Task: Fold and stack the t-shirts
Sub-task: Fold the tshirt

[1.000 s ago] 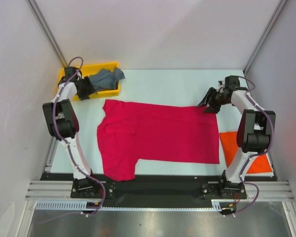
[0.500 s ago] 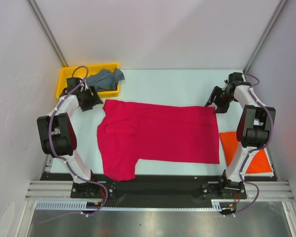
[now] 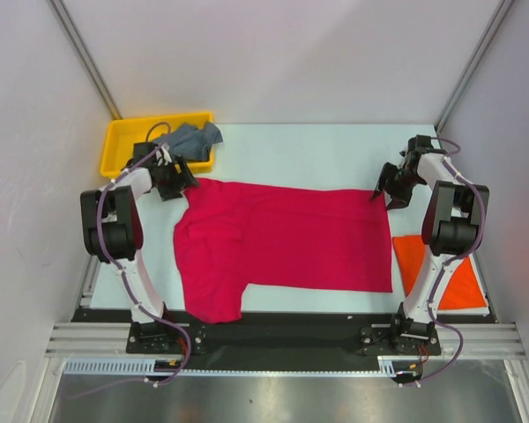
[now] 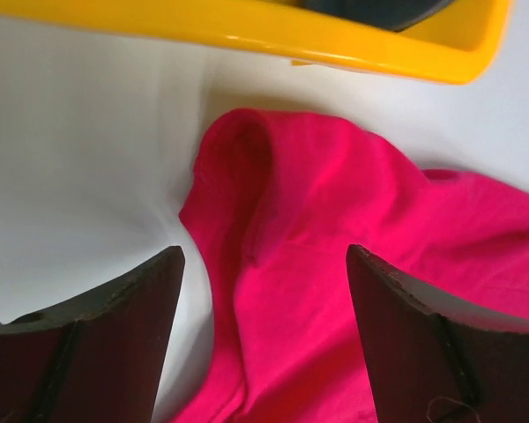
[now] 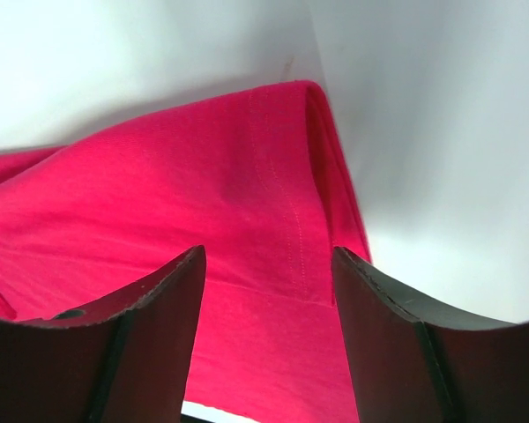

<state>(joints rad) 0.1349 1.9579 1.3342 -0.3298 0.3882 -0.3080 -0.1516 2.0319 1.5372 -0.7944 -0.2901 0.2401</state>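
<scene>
The crimson-pink t-shirt (image 3: 282,242) lies spread flat across the middle of the table. Its far left corner (image 4: 247,145) is rumpled, and its far right hem corner (image 5: 310,97) is slightly folded. My left gripper (image 3: 182,179) (image 4: 264,256) hovers open over the far left corner with nothing between its fingers. Over the far right corner my right gripper (image 3: 381,187) (image 5: 266,256) is also open and empty. The orange-red t-shirt (image 3: 441,273) lies flat at the right edge. The grey-blue t-shirt (image 3: 194,139) is bunched in the yellow tray.
The yellow tray (image 3: 123,152) (image 4: 247,31) stands at the far left corner, just beyond the left gripper. White walls close in on both sides and at the back. Bare table (image 3: 300,154) shows beyond the crimson-pink shirt.
My left gripper has come away from the tray to the crimson-pink shirt's far left corner. The right gripper shifted slightly right to the far right corner. Both jaws opened wider.
</scene>
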